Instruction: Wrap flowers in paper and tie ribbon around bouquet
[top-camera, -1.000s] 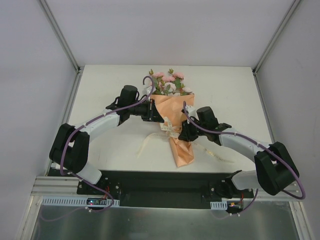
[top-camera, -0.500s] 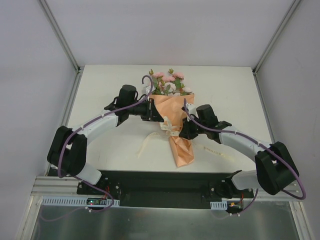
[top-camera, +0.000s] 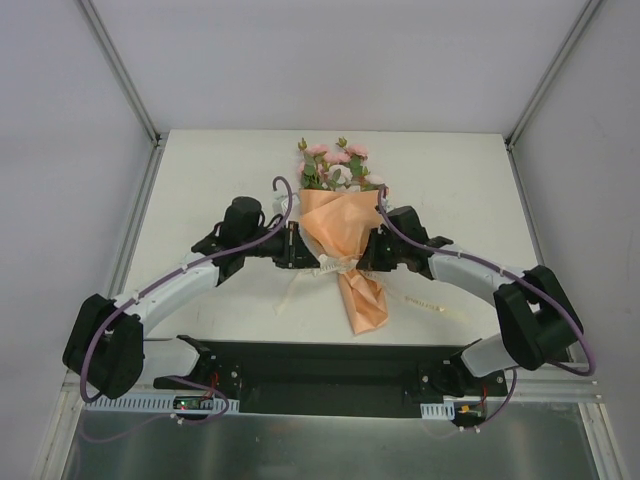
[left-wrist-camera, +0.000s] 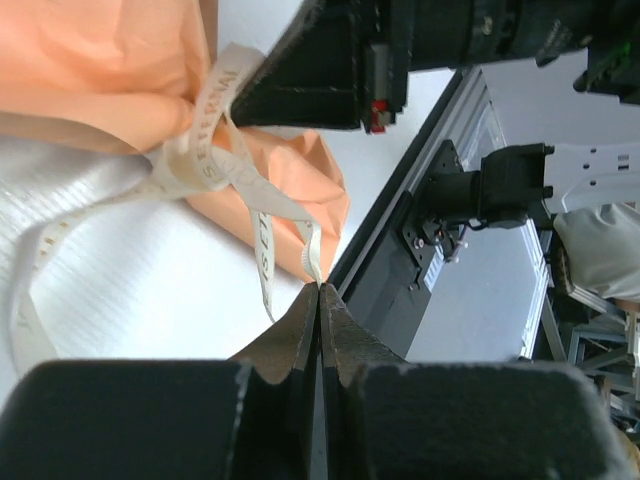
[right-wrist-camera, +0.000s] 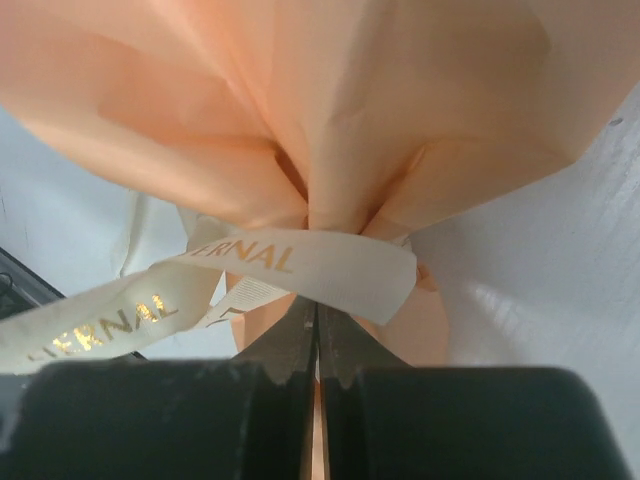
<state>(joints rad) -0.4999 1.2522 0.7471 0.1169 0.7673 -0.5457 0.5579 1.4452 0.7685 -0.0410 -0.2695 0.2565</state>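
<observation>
The left gripper (left-wrist-camera: 320, 290) pinches a tail of the cream fabric ribbon (left-wrist-camera: 205, 160). The right gripper (right-wrist-camera: 317, 305), pressed together, meets its loop round the peach-orange paper cone (right-wrist-camera: 330, 110), seemingly to cinch it tight.

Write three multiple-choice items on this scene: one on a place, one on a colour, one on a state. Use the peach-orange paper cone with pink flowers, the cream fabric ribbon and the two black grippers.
1. Where do the pale pink flowers point?
A. to the far edge of the white table
B. to the arm bases
C. to the left wall

2. What colour are the letters on the cream fabric ribbon?
A. red
B. gold
C. blue

3. How are the left gripper and the right gripper?
A. both open
B. only the left shut
C. both shut on the ribbon

Answers:
1. A, the blooms lie beyond the peach-orange paper cone.
2. B, the right wrist view shows gold print.
3. C, each wrist view shows closed fingers pinching ribbon.
</observation>
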